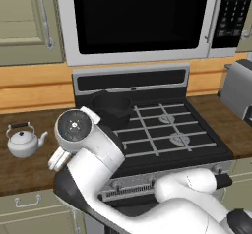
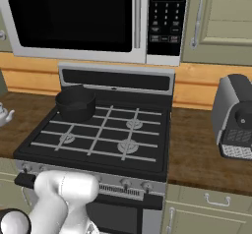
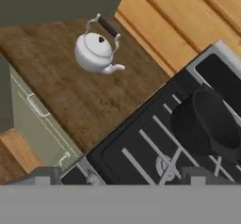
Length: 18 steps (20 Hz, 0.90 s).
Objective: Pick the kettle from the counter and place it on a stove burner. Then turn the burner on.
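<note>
The small white-silver kettle (image 1: 23, 140) stands upright on the dark wood counter (image 1: 29, 171) left of the stove, its spout toward the cooktop. In the hand view the kettle (image 3: 96, 51) is far up and left, with bare counter (image 3: 80, 100) between it and my gripper (image 3: 120, 178). The gripper is open, its fingertips (image 3: 43, 176) wide apart with nothing between them, and it hovers over the stove's front left corner. A grey burner (image 3: 164, 164) lies just ahead of it. More burners (image 1: 179, 139) (image 2: 128, 146) sit among the pale grates. The kettle's spout (image 2: 4, 115) pokes in at the left edge.
A black pot (image 1: 112, 107) (image 2: 76, 102) (image 3: 207, 122) occupies the back left burner. Control knobs (image 2: 125, 183) line the stove front. A grey appliance (image 2: 236, 115) stands on the right counter. A microwave (image 1: 142, 16) hangs overhead. My own arm (image 1: 88, 149) rises between the kettle and cooktop.
</note>
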### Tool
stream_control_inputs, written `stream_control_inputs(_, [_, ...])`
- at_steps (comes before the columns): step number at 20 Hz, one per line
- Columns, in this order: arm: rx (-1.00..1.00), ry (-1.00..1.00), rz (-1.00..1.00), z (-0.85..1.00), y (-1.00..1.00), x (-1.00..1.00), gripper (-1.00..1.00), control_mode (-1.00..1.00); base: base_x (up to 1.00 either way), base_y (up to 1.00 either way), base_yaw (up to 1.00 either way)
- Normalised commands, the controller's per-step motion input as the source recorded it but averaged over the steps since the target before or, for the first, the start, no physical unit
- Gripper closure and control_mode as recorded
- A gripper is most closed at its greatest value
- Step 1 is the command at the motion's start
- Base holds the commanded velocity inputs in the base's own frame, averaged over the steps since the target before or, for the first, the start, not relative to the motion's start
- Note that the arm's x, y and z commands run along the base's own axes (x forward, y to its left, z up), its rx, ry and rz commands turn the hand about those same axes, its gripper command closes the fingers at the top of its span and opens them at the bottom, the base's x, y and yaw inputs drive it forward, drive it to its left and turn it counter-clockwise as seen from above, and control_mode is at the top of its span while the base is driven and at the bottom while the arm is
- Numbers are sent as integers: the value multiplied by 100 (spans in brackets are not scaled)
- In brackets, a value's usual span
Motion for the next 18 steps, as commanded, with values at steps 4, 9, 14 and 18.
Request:
stream_control_inputs(4, [-24, 46, 17, 1, 100, 13, -100, -100, 0, 0, 0])
stream_control_inputs(9, [-31, 14, 1, -20, 39, 0, -100, -100, 0, 0, 0])
stream_control_inputs(14, [-23, -3, 6, -34, 35, 29, -100, -100, 0, 0, 0])
stream_control_inputs(18, [-7, 0, 1, -6, 33, 75, -100, -100, 0, 0, 0])
